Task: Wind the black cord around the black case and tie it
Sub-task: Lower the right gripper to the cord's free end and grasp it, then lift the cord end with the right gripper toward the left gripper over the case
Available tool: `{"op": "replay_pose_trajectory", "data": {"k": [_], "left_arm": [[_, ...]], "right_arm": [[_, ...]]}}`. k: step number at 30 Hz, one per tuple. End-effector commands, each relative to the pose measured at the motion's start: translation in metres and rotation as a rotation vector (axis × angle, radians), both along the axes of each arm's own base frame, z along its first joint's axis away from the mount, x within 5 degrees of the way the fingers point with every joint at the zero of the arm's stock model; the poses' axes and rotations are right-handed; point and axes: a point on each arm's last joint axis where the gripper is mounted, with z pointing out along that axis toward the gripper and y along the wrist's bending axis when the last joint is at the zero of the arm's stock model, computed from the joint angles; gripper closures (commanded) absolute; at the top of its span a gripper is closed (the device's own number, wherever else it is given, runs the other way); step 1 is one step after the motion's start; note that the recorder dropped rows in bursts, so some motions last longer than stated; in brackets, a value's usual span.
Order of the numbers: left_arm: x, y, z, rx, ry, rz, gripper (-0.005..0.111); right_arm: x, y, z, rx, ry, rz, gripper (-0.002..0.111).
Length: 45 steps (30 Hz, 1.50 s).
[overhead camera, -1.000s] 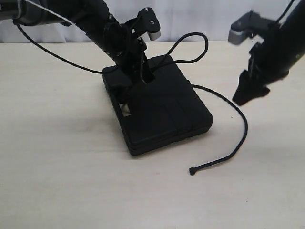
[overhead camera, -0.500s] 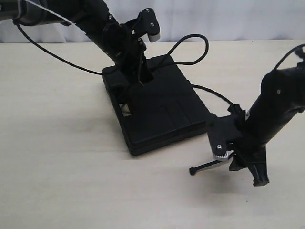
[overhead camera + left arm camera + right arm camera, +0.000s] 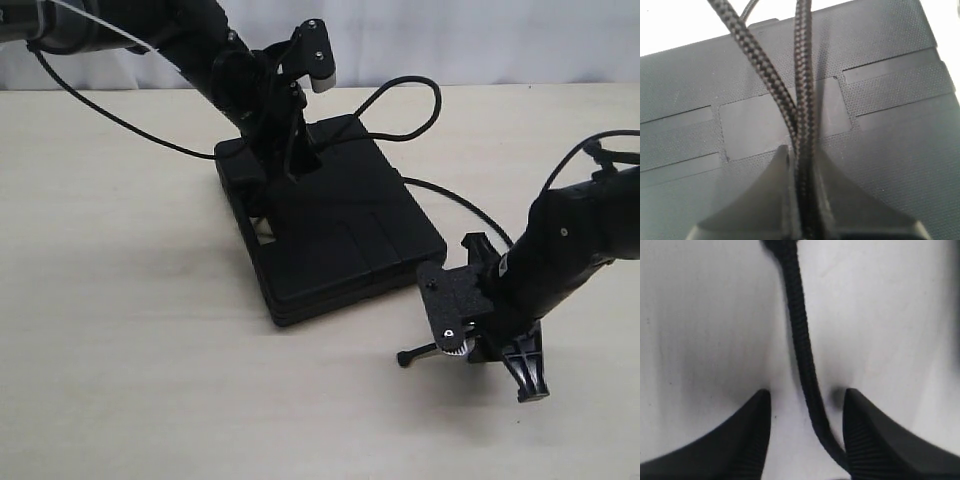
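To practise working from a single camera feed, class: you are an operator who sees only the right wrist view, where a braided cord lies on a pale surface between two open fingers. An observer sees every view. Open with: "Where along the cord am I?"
Observer: Your right gripper straddles the black cord near its free end. The knobbed tip lies on the table just past it.
Operator: Where is the black case?
Observer: The black case lies flat on the table, apart from your gripper. The cord curves from its side to you.
Operator: And the other arm?
Observer: The left gripper is over the case, shut on two strands of the cord.
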Motion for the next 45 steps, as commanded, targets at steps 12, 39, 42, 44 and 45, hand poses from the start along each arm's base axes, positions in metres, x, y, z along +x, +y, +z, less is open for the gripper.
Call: {"op": "replay_pose_trajectory", "data": {"k": [12, 39, 42, 44, 45], "left_arm": [[-0.003, 0.001, -0.002, 0.03, -0.002, -0.068, 0.107], [-0.009, -0.003, 0.004, -0.073, -0.046, -0.269, 0.107], [-0.004, 0.005, 0.005, -0.096, -0.05, -0.25, 0.107], [-0.002, 0.009, 0.004, -0.103, -0.05, -0.241, 0.107], [-0.002, 0.011, 0.003, -0.103, -0.048, -0.24, 0.107]], "right_arm": [[0.019, -0.041, 0.073, 0.054, -0.129, -0.2, 0.104], [0.077, -0.065, 0.089, 0.783, -0.284, -0.529, 0.104], [0.078, -0.064, 0.09, 0.843, -0.22, -0.48, 0.104], [0.079, -0.06, 0.093, 0.881, -0.188, -0.439, 0.104], [0.08, -0.06, 0.094, 0.885, -0.178, -0.424, 0.104]]}}
